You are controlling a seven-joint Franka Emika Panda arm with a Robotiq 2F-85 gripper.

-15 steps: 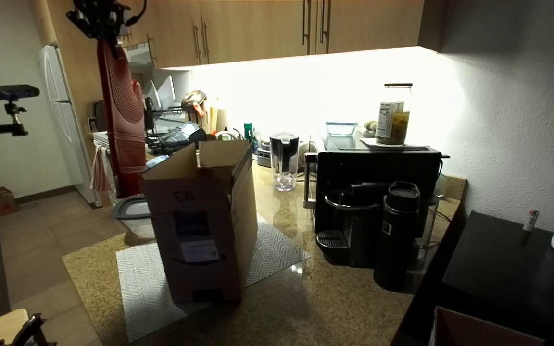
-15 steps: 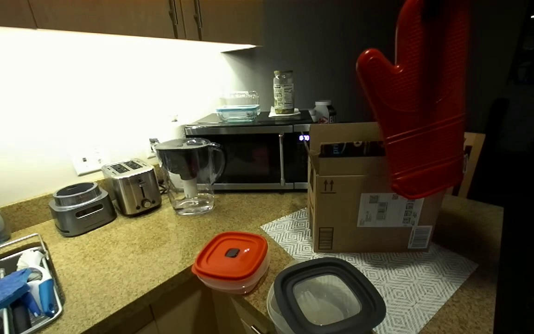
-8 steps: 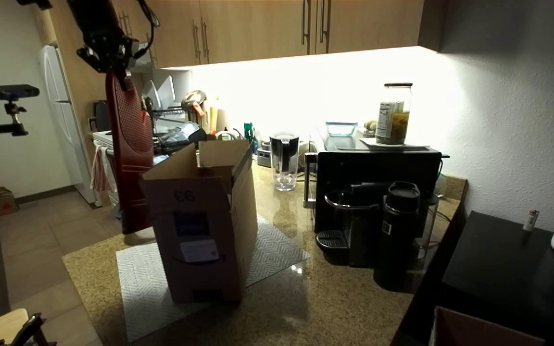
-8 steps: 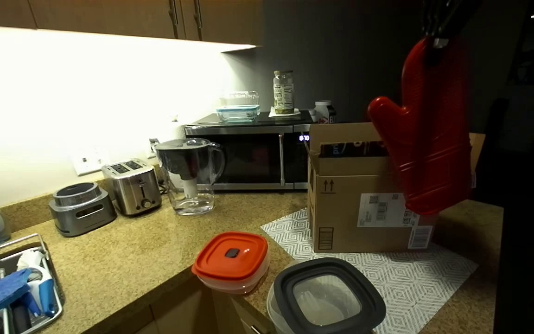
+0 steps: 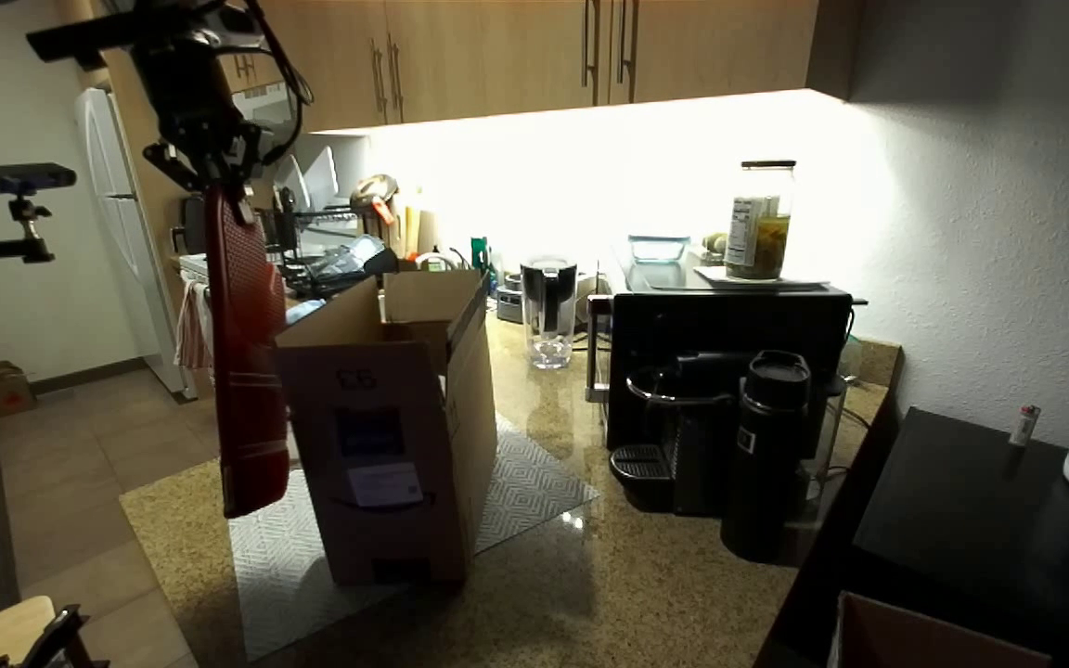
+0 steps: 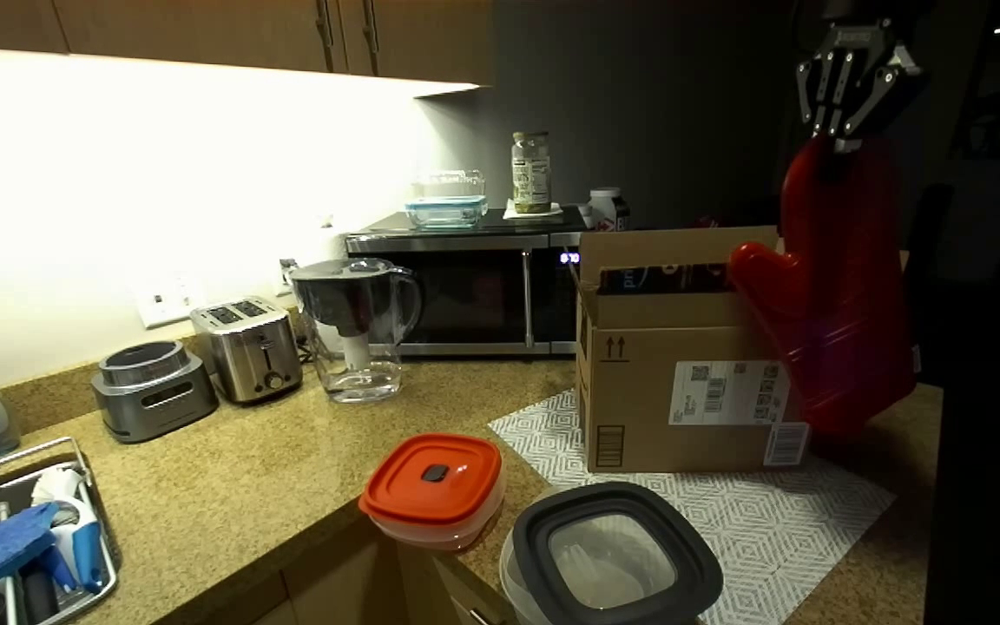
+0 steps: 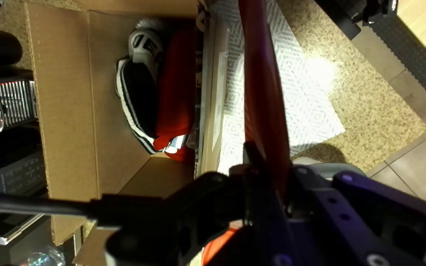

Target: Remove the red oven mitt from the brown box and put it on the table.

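A speckled tan-brown stone-look countertop (image 6: pixel 248 486) spreads across both exterior views. On it lies a pale grey cloth mat (image 6: pixel 778 529) with a diamond pattern. A tall brown cardboard box (image 6: pixel 652 391) with raised top flaps and white labels stands upright on the mat; the wrist view shows a dark red object (image 7: pixel 178 85) and a black object with white trim (image 7: pixel 141 96) inside. The long bright red oven mitt (image 6: pixel 843 286) is out of the box, hanging cuff down above the countertop just beside it; whether mitt and box touch I cannot tell. Near the mat sits a clear container with a dark grey lid (image 6: pixel 611 555), beside it a clear container with a red-orange lid (image 6: pixel 435 486). The black gripper (image 6: pixel 834 141) grasps the mitt by its finger end.
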